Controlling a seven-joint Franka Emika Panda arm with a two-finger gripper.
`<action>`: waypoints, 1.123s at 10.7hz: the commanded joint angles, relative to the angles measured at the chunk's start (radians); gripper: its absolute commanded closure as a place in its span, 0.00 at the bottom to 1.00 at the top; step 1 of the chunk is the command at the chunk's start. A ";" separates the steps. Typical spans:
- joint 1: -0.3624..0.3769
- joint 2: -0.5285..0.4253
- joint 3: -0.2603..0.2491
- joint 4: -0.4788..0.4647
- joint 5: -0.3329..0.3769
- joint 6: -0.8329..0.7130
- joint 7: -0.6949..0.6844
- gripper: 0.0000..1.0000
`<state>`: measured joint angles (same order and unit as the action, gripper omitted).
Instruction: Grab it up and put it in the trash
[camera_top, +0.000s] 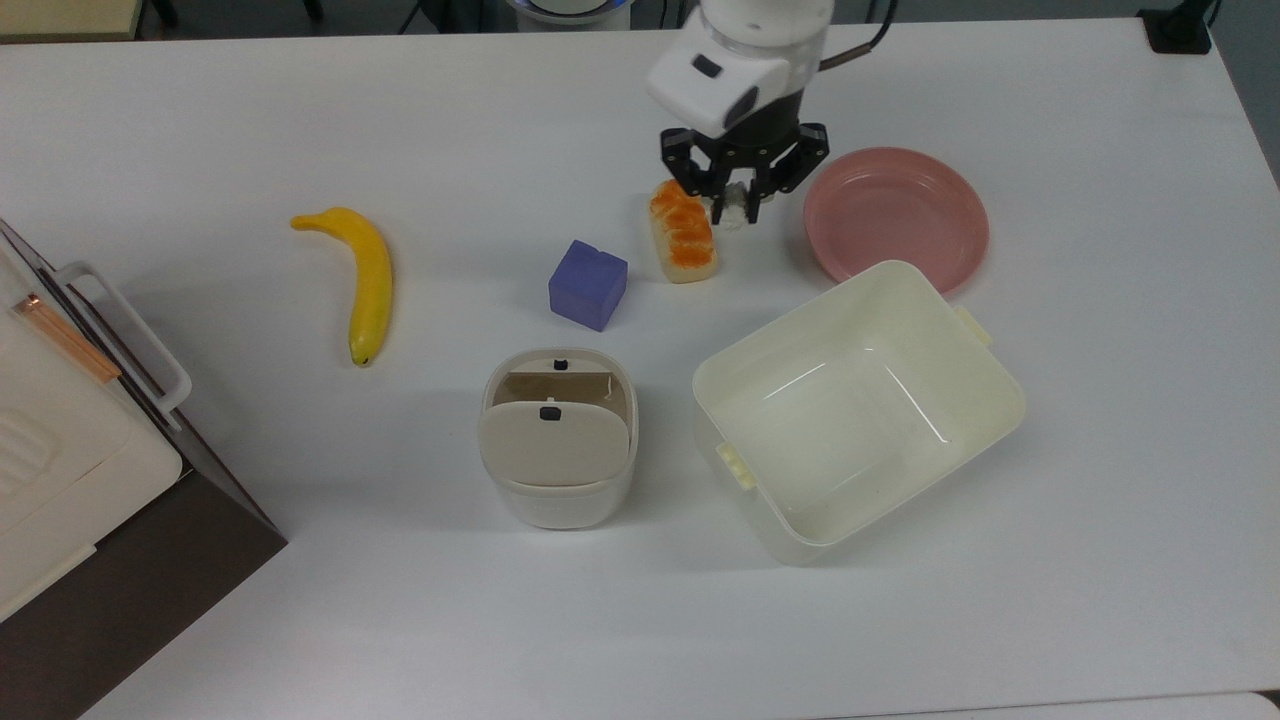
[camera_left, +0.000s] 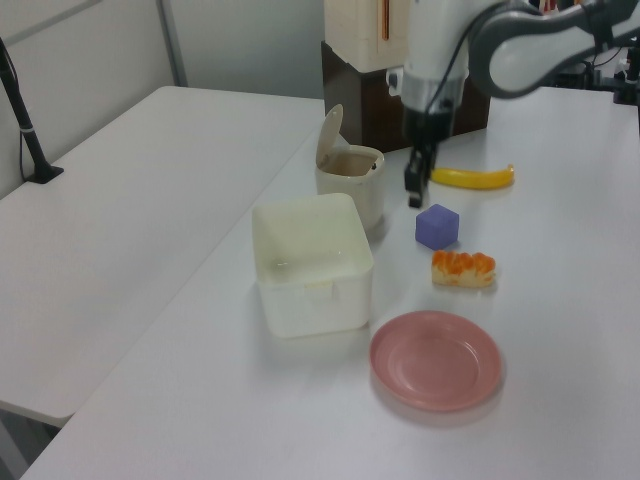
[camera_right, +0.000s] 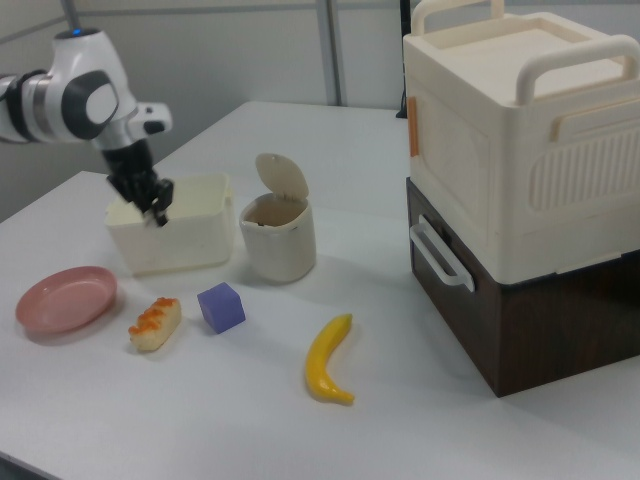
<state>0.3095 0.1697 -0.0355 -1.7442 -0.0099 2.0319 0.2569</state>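
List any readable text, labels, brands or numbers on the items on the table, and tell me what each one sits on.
None: no words, numbers or brand marks can be read.
The trash bin carries only small black knobs on its flap lid, no lettering.
The tub, plate, purple cube, bread loaf and banana are unmarked.
The cream box shows an orange strip, no legible text.

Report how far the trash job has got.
Done: the paper wad is off the table, gripped in the pincer near the bread loaf. In hand: carrying it. Left: reach the trash bin and drop it through the flap.
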 joint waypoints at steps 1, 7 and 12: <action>-0.062 0.048 -0.069 0.051 -0.062 0.239 -0.033 0.85; -0.115 0.195 -0.115 0.130 -0.126 0.464 0.047 0.00; -0.110 0.099 -0.109 0.100 -0.119 0.209 0.050 0.00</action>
<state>0.1856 0.3432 -0.1381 -1.6209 -0.1165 2.4411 0.2798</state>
